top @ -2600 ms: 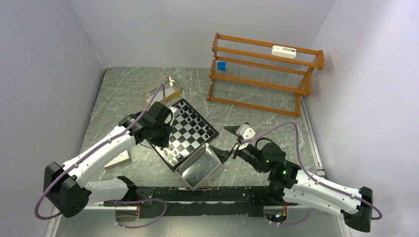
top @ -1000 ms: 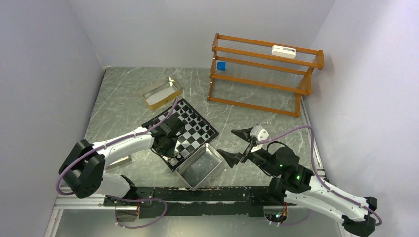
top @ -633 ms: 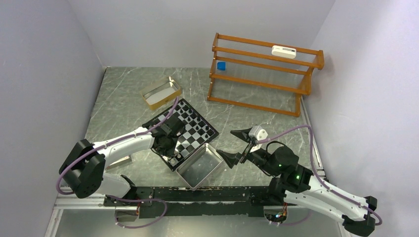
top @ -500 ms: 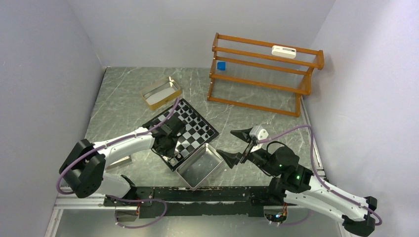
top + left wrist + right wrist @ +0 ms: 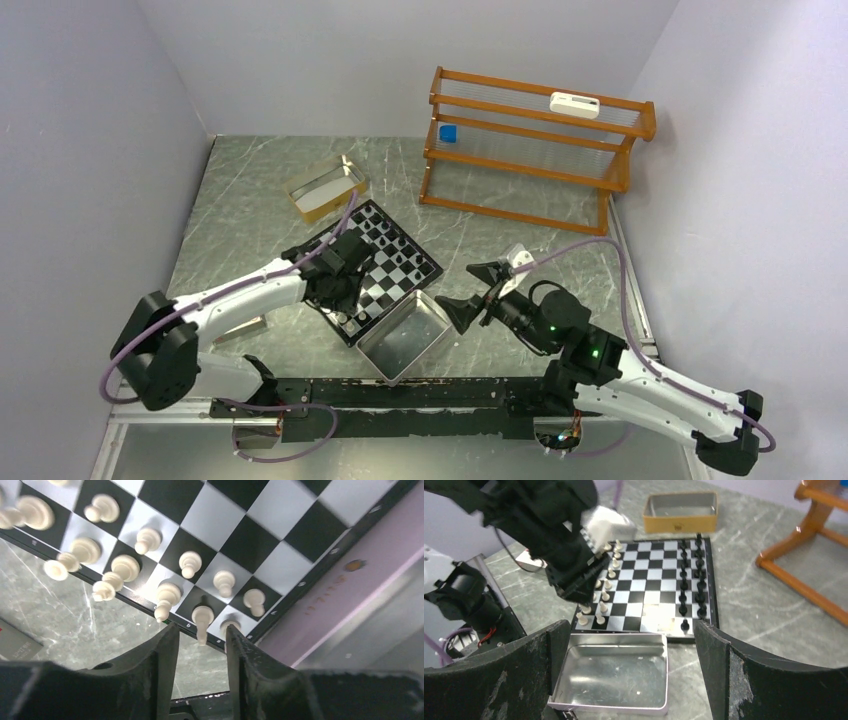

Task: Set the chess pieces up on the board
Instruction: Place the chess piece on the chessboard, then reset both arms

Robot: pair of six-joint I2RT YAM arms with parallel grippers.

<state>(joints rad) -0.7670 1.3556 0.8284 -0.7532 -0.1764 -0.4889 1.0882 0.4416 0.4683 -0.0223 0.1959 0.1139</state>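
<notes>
Marble table (image 5: 250, 200), cream piece (image 5: 201, 620) within parted left gripper (image 5: 201, 630), at board (image 5: 235, 545) edge

Top view: my left hand (image 5: 337, 292) covers the board's (image 5: 395, 272) left-corner squares; chess pieces (image 5: 400, 260) too small to type. Left wrist view: board cut off at top and left edges; upper-left pieces blurred.

Left gripper (image 5: 583, 599) above cream chess pieces (image 5: 600, 618) on the board (image 5: 650, 587), metal tray (image 5: 624, 708) beside.

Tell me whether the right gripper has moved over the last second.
Yes, slightly: the right gripper has edged left, toward the metal tray, with its jaws wide open.
</notes>
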